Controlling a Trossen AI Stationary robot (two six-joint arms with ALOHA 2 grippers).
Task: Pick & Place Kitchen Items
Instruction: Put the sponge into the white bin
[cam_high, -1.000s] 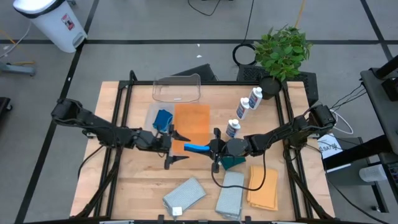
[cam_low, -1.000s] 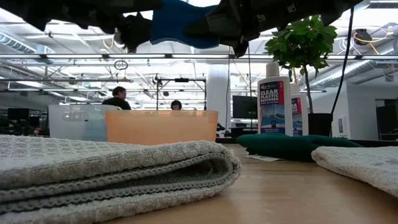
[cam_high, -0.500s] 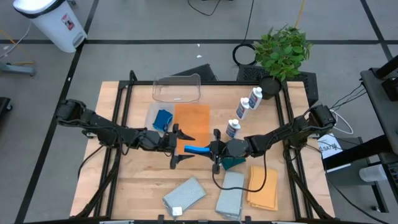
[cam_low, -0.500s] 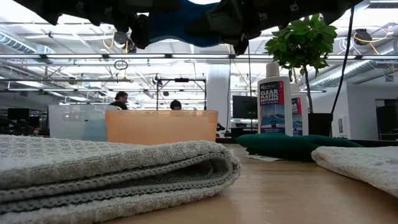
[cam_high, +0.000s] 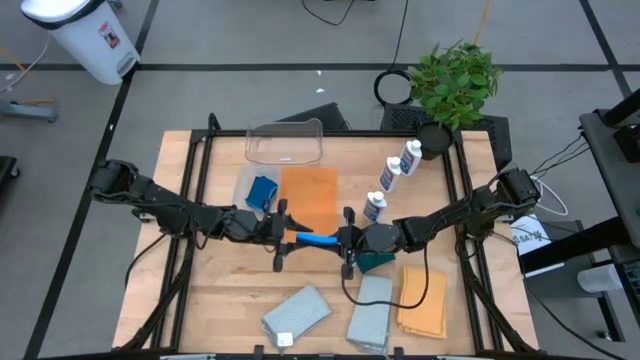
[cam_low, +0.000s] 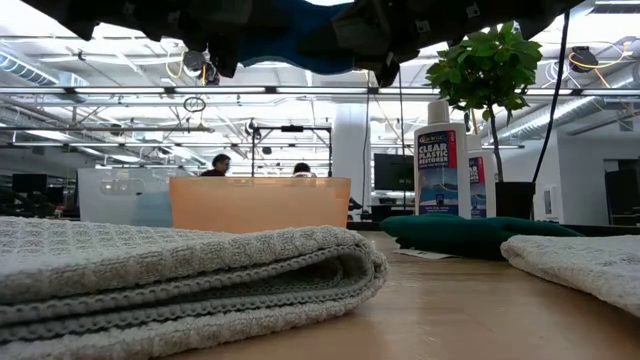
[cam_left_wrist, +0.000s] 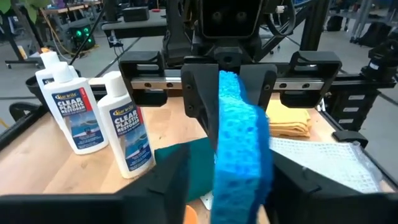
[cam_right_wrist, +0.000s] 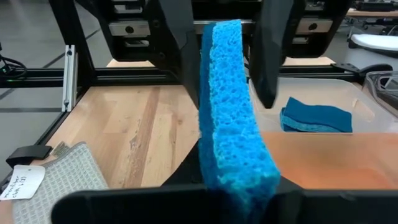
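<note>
Over the middle of the wooden table (cam_high: 215, 275) a handover is under way, both arms reaching inward from the side edges. The left gripper (cam_high: 279, 237) has its fingers (cam_right_wrist: 177, 43) set on either side of the near end of a bright blue sponge (cam_high: 316, 239); from the right wrist view they stand close to the sponge's faces, though whether they actually press it I cannot tell. The sponge hangs in the air on edge, above the front edge of the orange see-through plastic bin that stands on the table. Behind the left gripper, a darker blue sponge (cam_high: 262, 190) rests in a clear whitish plastic bin, and farther back sits a clear plastic tub (cam_high: 285, 143).

The right gripper (cam_high: 345, 241) is clamped on the sponge's other end (its fingers (cam_left_wrist: 198, 93) pinch the sponge from both sides in the left wrist view). Just beside it lies a dark green pad (cam_high: 377, 261), and three white blue-labelled bottles (cam_high: 392, 180) stand in a diagonal row toward a potted plant (cam_high: 455, 82). Along the front edge lie two grey folded cloths (cam_high: 296, 312) and, at the right, a folded orange cloth (cam_high: 424, 300).
</note>
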